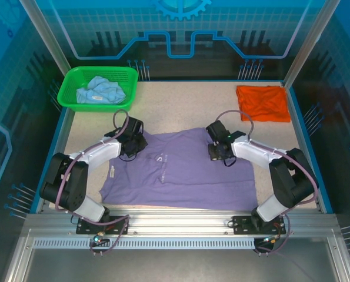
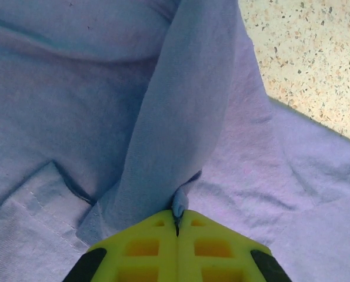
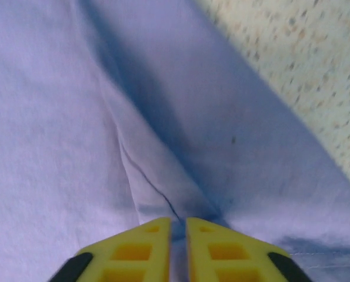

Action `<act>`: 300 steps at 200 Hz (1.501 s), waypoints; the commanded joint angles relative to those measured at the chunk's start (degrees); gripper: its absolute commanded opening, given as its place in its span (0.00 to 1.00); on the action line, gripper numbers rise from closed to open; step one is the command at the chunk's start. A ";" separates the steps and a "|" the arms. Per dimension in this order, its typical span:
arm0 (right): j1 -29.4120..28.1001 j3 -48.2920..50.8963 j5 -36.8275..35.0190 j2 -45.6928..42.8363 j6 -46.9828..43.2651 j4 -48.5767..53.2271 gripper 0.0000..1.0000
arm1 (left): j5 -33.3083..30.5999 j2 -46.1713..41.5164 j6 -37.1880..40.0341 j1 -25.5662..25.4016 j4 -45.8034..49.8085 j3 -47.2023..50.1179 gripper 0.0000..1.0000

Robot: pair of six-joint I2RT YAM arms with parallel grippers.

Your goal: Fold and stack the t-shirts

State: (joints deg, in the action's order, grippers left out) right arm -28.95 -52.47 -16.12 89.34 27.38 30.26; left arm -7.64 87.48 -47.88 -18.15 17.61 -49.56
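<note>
**Left tool**: the yellow fingers are pressed together. They nip a raised fold of the lavender t-shirt at their tips, and the fold rises away from them as a tall ridge.

**Right tool**: the fingers are all but closed. A thin crease of the same shirt lies loose beneath their tips.

**Overhead view:** both tools sit along the shirt's far edge, the left one near its far-left corner and the right one near its far-right corner.

**Lavender t-shirt:** it lies spread across the middle of the speckled bench. Small white lettering shows left of its centre. Its near hem lies close to the bench's near edge.

**Orange t-shirt**: it lies as a flat, roughly square patch at the far-right corner of the bench, well apart from the lavender one.

**Light blue t-shirt**: it lies crumpled inside a green basket at the far-left corner.
</note>
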 commanded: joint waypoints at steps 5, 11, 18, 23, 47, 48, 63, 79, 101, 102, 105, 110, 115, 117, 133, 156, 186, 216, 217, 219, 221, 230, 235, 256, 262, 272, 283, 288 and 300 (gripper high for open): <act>0.10 1.45 -1.36 -7.64 1.94 2.07 0.30 | 0.68 -1.63 -2.24 0.33 -3.34 0.72 0.00; 0.50 1.75 -0.76 -9.55 2.82 1.63 0.35 | 0.85 -1.67 -2.46 0.31 -3.65 0.90 0.00; 1.15 2.90 -0.06 -11.93 4.26 1.10 0.42 | 0.95 -1.67 -2.71 0.35 -3.79 1.09 0.00; 2.04 3.80 0.52 -13.42 5.51 0.85 0.46 | 1.04 -1.61 -2.89 0.31 -3.87 1.19 0.00; 7.54 5.16 6.23 -15.96 11.01 -0.46 0.48 | 1.22 -1.37 -3.12 0.32 -3.98 1.46 0.00; 7.74 5.09 6.52 -15.87 11.15 -0.47 0.48 | 1.22 -1.36 -3.15 0.32 -3.98 1.47 0.00; 9.70 3.92 8.79 -12.79 13.18 0.98 0.48 | 1.22 -1.19 -3.04 0.34 -3.60 1.16 0.00; 10.98 2.38 11.13 -7.88 15.61 3.62 0.47 | 1.37 -0.87 -2.89 0.31 -3.28 0.47 0.00; 12.11 3.80 17.10 -3.76 18.58 0.71 0.47 | 1.88 -0.19 -2.34 0.34 -2.53 -0.57 0.00; 12.18 3.83 17.31 -3.61 18.72 0.56 0.46 | 1.86 -0.20 -2.37 0.32 -2.46 -0.64 0.00; 12.22 4.06 17.72 -3.30 19.04 0.09 0.46 | 1.93 -0.09 -2.33 0.31 -2.33 -0.73 0.00; 12.26 4.40 18.29 -2.80 19.59 -0.64 0.46 | 2.12 0.03 -2.24 0.31 -2.23 -0.80 0.00; 12.35 4.70 18.81 -2.41 20.00 -1.23 0.46 | 2.25 0.06 -2.23 0.31 -2.26 -0.85 0.00; 12.38 4.80 18.99 -2.31 20.13 -1.38 0.46 | 2.34 0.06 -2.22 0.31 -2.23 -0.81 0.00; 12.33 4.89 19.55 -1.80 20.44 -2.09 0.44 | 2.54 0.19 -2.40 0.32 -2.23 -0.80 0.00; 12.33 5.25 19.62 -1.89 20.24 -2.34 0.41 | 2.62 0.28 -2.39 0.32 -2.23 -0.98 0.00; 12.33 6.16 21.69 -0.75 20.78 -3.58 0.35 | 2.71 0.59 -2.37 0.31 -2.05 -1.42 0.00; 12.25 6.71 22.19 -0.48 21.04 -4.49 0.24 | 2.64 0.85 -2.03 0.32 -1.78 -2.03 0.00; 12.25 6.70 22.18 -0.53 20.96 -4.46 0.24 | 2.63 0.89 -1.99 0.32 -1.74 -2.03 0.00; 12.27 6.66 22.18 -0.56 20.94 -4.50 0.23 | 2.63 0.86 -1.88 0.31 -1.71 -2.10 0.00; 12.26 6.67 22.18 -0.57 20.91 -4.51 0.22 | 2.63 0.85 -1.85 0.31 -1.74 -2.16 0.00; 12.29 6.44 22.09 -0.74 20.68 -4.42 0.17 | 2.42 1.05 -1.56 0.36 -1.53 -2.50 0.00; 12.27 6.28 22.01 -0.81 20.63 -4.29 0.14 | 2.32 1.15 -1.36 0.31 -1.37 -2.79 0.00; 12.61 4.61 21.15 -1.18 19.36 -3.12 0.04 | 2.06 1.98 0.32 0.86 -0.82 -5.24 0.00; 12.97 3.71 20.73 -1.49 18.72 -2.62 0.02 | 2.26 2.40 1.10 1.14 -0.59 -6.33 0.00; 13.98 2.46 20.05 -1.62 17.16 -1.75 0.00 | 2.37 3.20 2.72 1.64 -0.18 -8.81 0.00; 15.32 -1.21 18.88 -1.56 14.71 -0.31 0.00 | 2.37 4.61 4.83 2.19 0.17 -11.98 0.00; 15.96 -2.54 18.19 -1.39 13.36 0.27 0.00 | 2.73 5.52 5.72 2.51 0.32 -13.71 0.00; 17.87 -6.36 16.75 -0.31 9.86 1.56 0.00 | 3.36 8.03 7.47 3.27 0.82 -17.47 0.00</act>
State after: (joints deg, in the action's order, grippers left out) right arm -14.50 -51.37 3.92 88.38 44.03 29.15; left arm -5.96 91.98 -45.98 -16.49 17.10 -59.75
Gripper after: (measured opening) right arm 0.047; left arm 0.056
